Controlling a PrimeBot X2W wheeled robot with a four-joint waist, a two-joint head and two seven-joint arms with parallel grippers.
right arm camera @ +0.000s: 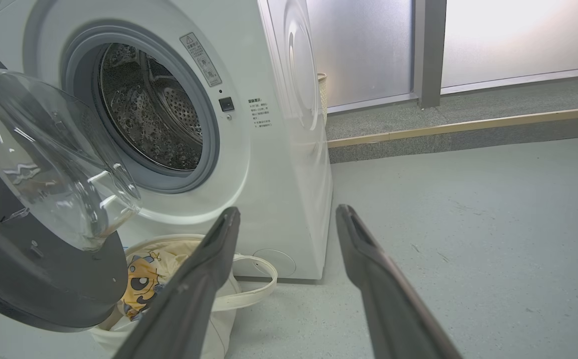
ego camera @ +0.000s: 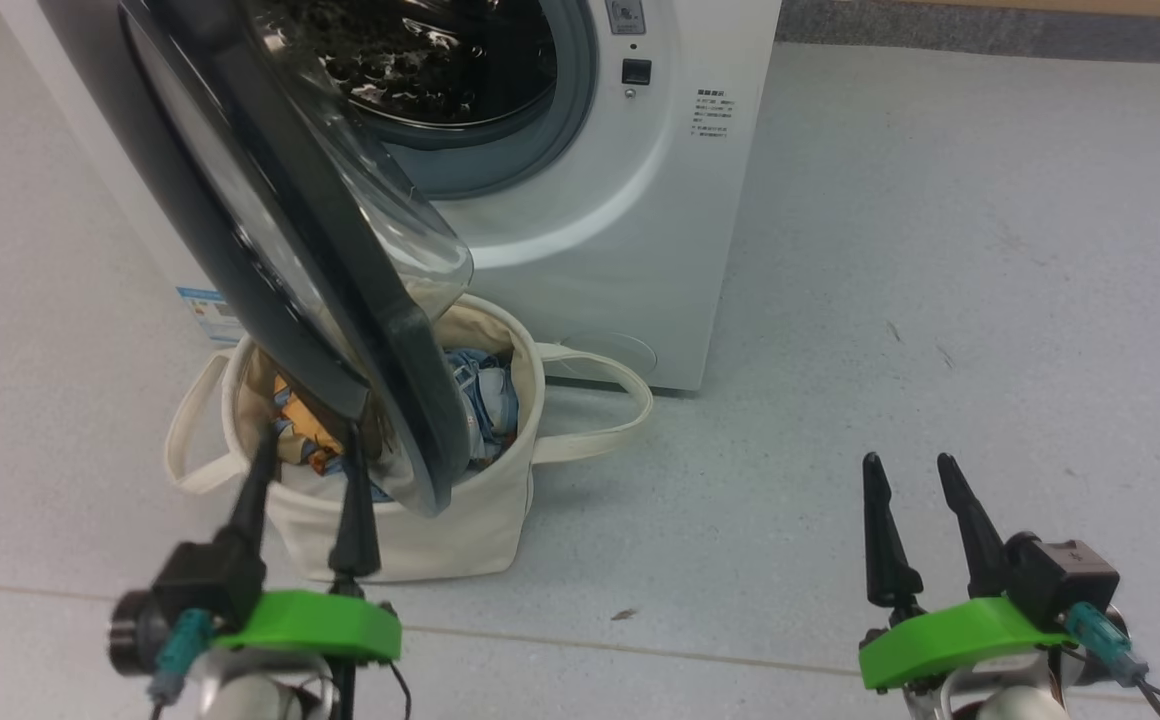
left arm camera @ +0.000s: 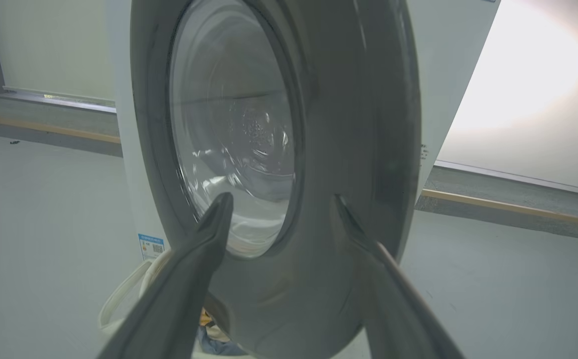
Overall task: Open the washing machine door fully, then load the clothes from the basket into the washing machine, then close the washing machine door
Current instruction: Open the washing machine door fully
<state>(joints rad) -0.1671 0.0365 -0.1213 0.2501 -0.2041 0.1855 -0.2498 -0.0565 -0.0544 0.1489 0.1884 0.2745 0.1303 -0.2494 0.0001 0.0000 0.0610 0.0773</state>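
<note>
Grey floor (ego camera: 940,250), white washer (ego camera: 640,200) on it. Door (ego camera: 270,250) hangs open over the basket (ego camera: 460,520), hiding most clothes (ego camera: 485,395) inside. Left end effector (ego camera: 310,437) spread wide near the door's rim; right end effector (ego camera: 909,460) wide, empty.

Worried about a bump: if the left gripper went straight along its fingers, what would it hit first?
Most likely the washing machine door: the open left gripper points at its outer face, seemingly close ahead, though depth is unclear.

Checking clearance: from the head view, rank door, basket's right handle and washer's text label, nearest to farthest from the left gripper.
1. Washing machine door: lower rim at the left gripper.
2. Basket's right handle: on the floor, rightward.
3. Text label: upper right, on the washer front.
</note>
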